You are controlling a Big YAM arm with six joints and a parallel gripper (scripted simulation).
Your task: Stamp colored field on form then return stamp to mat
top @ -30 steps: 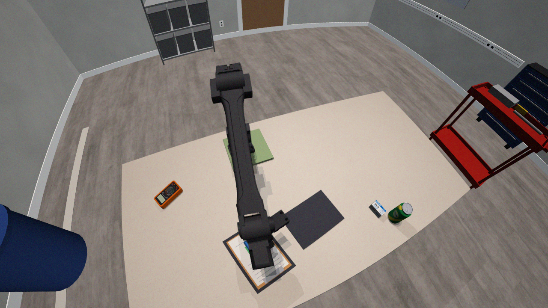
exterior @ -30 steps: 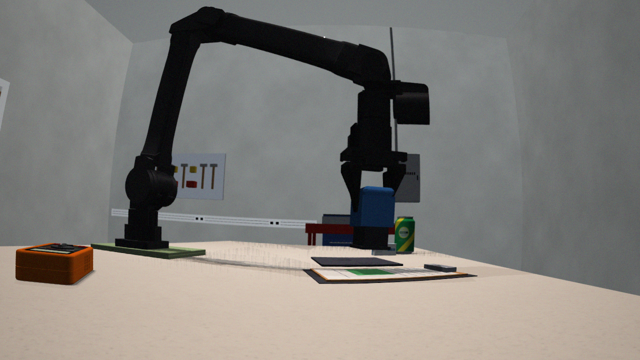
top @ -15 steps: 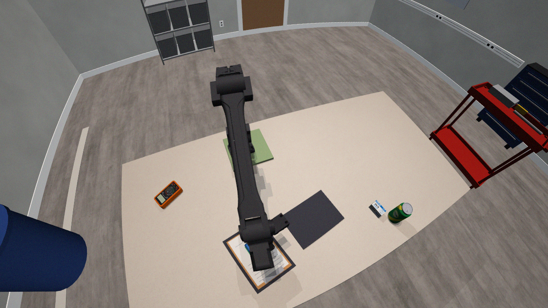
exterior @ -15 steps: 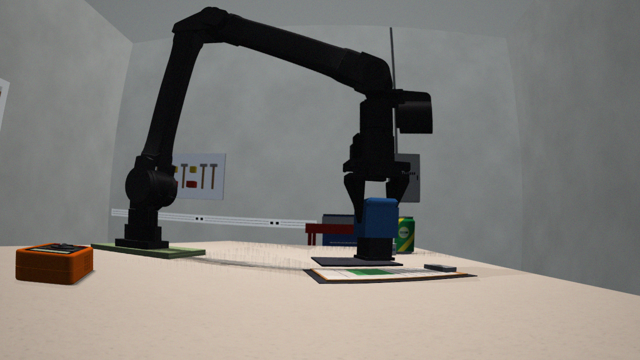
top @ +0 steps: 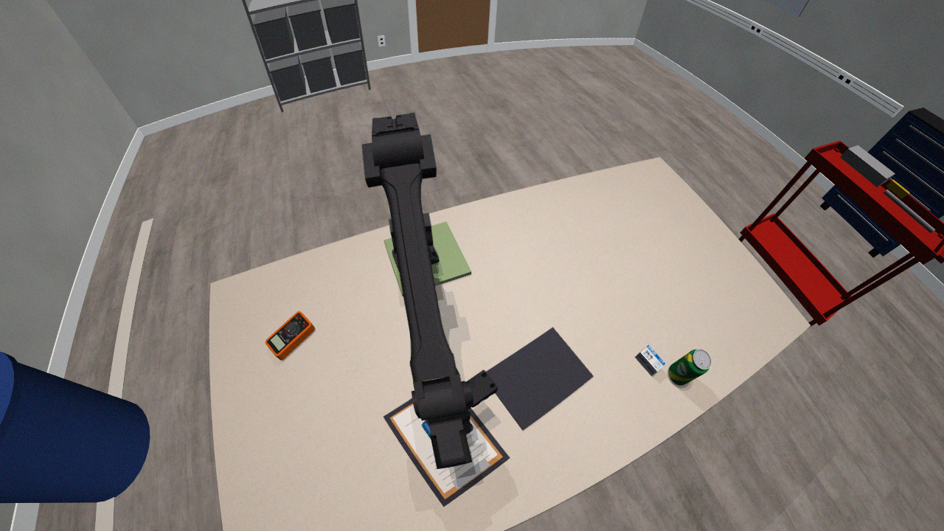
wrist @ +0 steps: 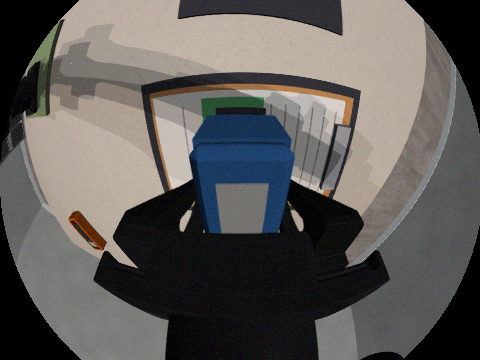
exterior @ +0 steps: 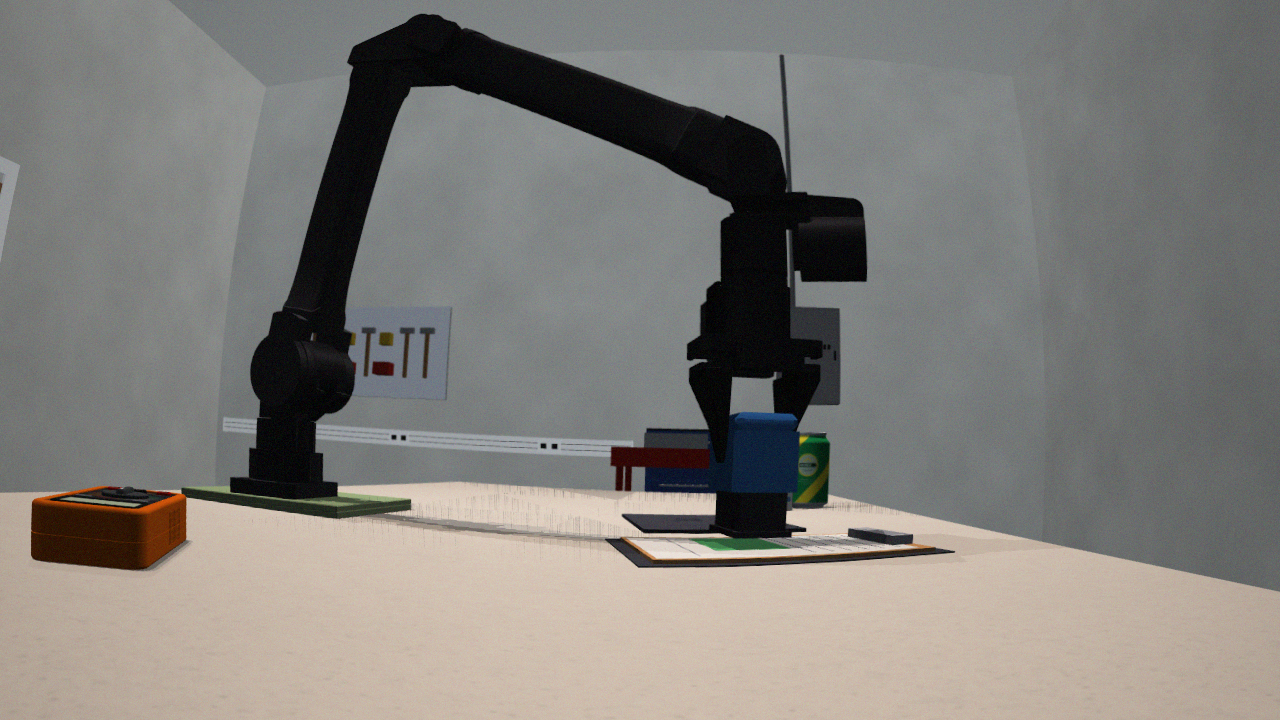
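Note:
The blue stamp (exterior: 756, 452) (wrist: 240, 160) with its black base stands upright between my fingers. My gripper (exterior: 756, 428) (wrist: 241, 179) is shut on the stamp's blue body and points straight down. The stamp's base is still a little above the form (exterior: 680, 548) (wrist: 175, 140) (top: 455, 487), over the green field (exterior: 742, 543) (wrist: 214, 106). It is not yet pressed down. In the top view the wrist hides most of the stamp (top: 426, 429). The dark mat (top: 540, 376) (exterior: 662, 520) lies bare just behind the form.
An orange multimeter (top: 289, 335) (exterior: 107, 525) (wrist: 87, 230) lies to the left. A green can (top: 688, 366) (exterior: 811, 468) and a small card box (top: 650, 360) stand to the right. The arm's green base plate (top: 455, 257) (exterior: 358, 504) is at the back. A red cart (top: 844, 217) stands off the table.

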